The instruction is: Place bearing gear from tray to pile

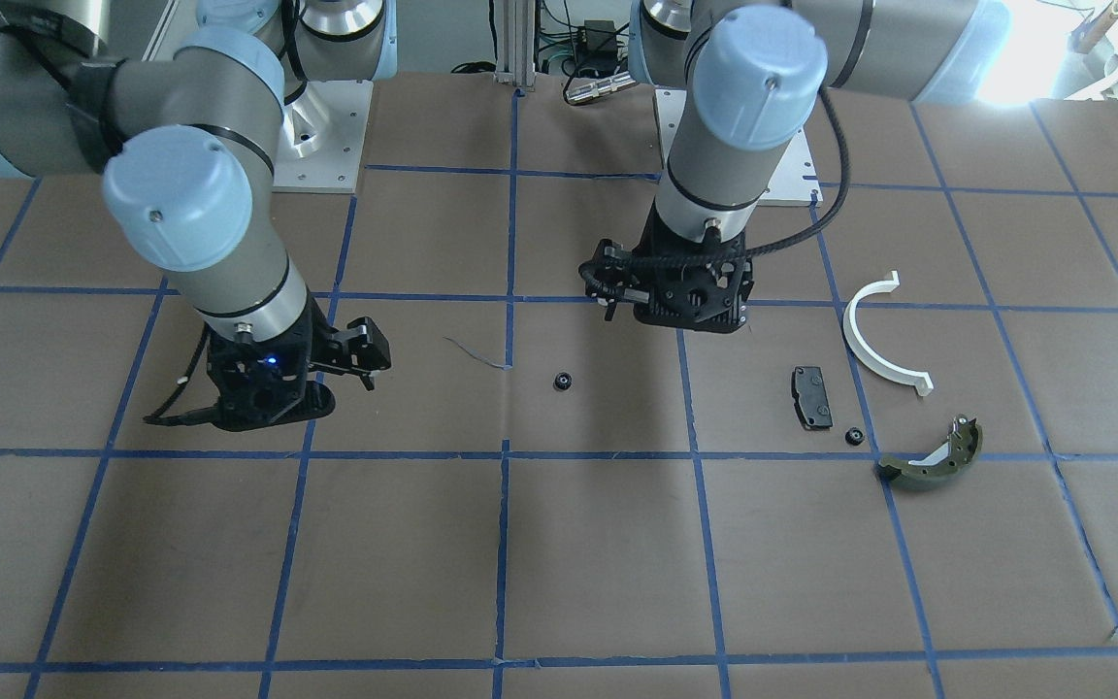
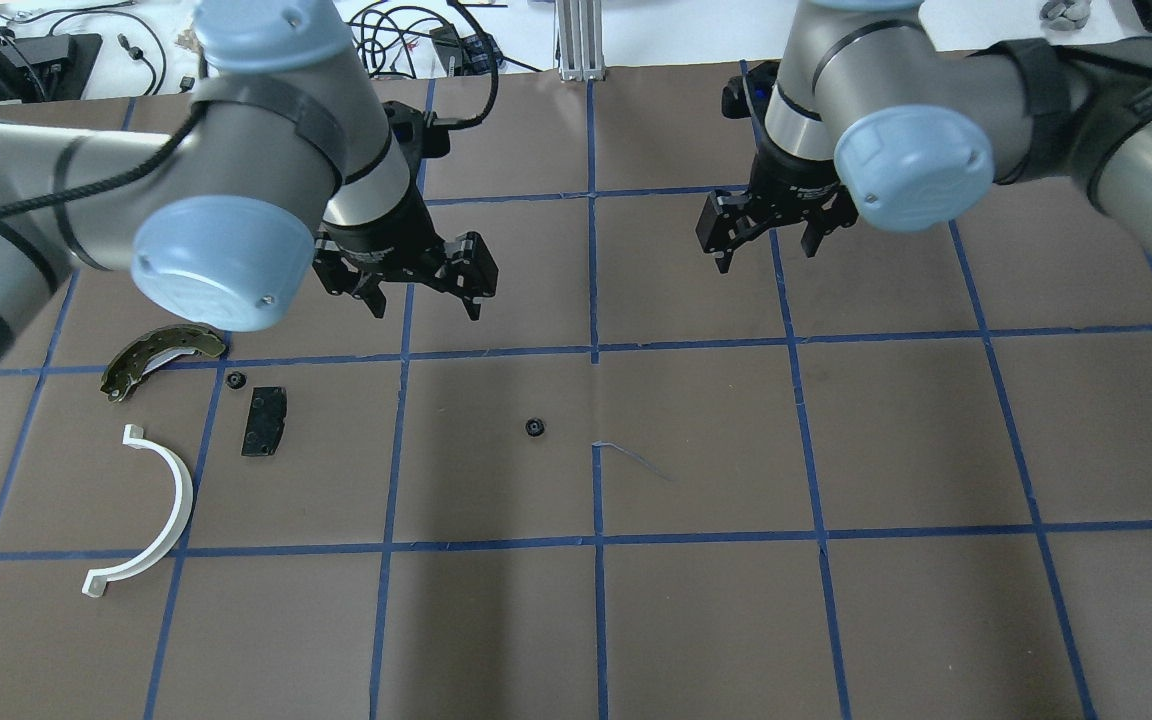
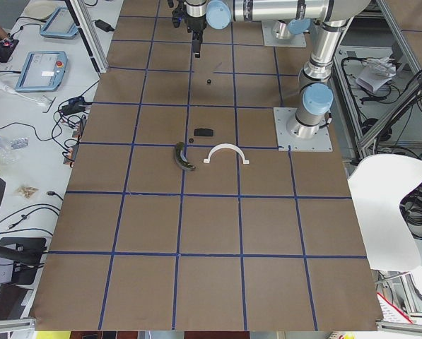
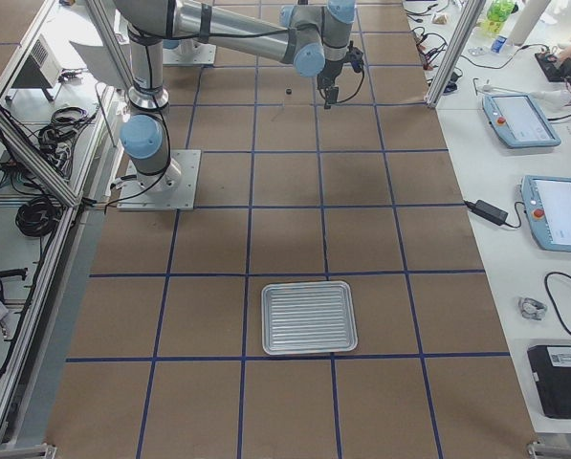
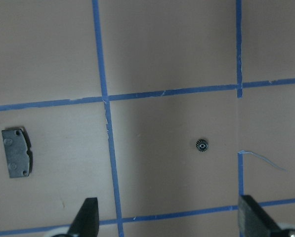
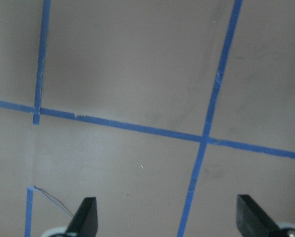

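Observation:
A small black bearing gear (image 2: 534, 427) lies on the brown table near its middle; the left wrist view shows this gear (image 5: 202, 145) ahead of the open fingers. My left gripper (image 2: 426, 305) hangs open and empty above the table, between the gear and the pile. The pile holds a white half-ring (image 2: 151, 510), a black pad (image 2: 265, 421), an olive brake shoe (image 2: 158, 357) and a second small gear (image 2: 234, 380). My right gripper (image 2: 766, 250) is open and empty over bare table. The ridged metal tray (image 4: 309, 317) shows only in the exterior right view, with nothing in it.
Blue tape lines (image 2: 594, 350) split the brown table cover into squares. A thin loose thread (image 2: 631, 457) lies just right of the gear. Cables and tablets sit beyond the table's edges in the side views.

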Robot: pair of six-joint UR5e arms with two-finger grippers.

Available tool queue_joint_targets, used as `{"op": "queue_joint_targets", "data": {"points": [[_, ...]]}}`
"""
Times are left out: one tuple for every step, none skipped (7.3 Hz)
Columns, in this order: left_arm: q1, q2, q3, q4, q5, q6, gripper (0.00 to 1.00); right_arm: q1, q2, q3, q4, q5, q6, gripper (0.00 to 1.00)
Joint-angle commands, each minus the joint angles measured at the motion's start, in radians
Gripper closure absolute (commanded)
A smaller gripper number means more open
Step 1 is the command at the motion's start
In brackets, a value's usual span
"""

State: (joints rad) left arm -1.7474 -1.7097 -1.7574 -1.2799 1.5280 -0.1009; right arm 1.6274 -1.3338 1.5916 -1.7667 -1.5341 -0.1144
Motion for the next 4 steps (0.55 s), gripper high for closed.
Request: {"op": "queue_joint_targets", "data": {"points": [[-0.038,-0.095,-0.138,0.216,-0.015,-0.124,0.0,-0.075,-0.091,-0.056,0.163,-0.021,-0.01,0.0],[-0.052,-0.158,-0.148,0.29,-0.05,-0.157,0.0,-0.092,-0.135,-0.061,0.17,-0.026,-0.014,0.0],[-0.079,-0.203,-0.148,0.307,-0.048,-0.161,0.0,-0.09,-0.187,-0.056,0.17,-0.023,-0.083,0.0],[-0.122,-0.237,-0.149,0.342,-0.04,-0.181,0.0,-0.087,-0.194,-0.05,0.176,-0.015,-0.114,0.0]]}}
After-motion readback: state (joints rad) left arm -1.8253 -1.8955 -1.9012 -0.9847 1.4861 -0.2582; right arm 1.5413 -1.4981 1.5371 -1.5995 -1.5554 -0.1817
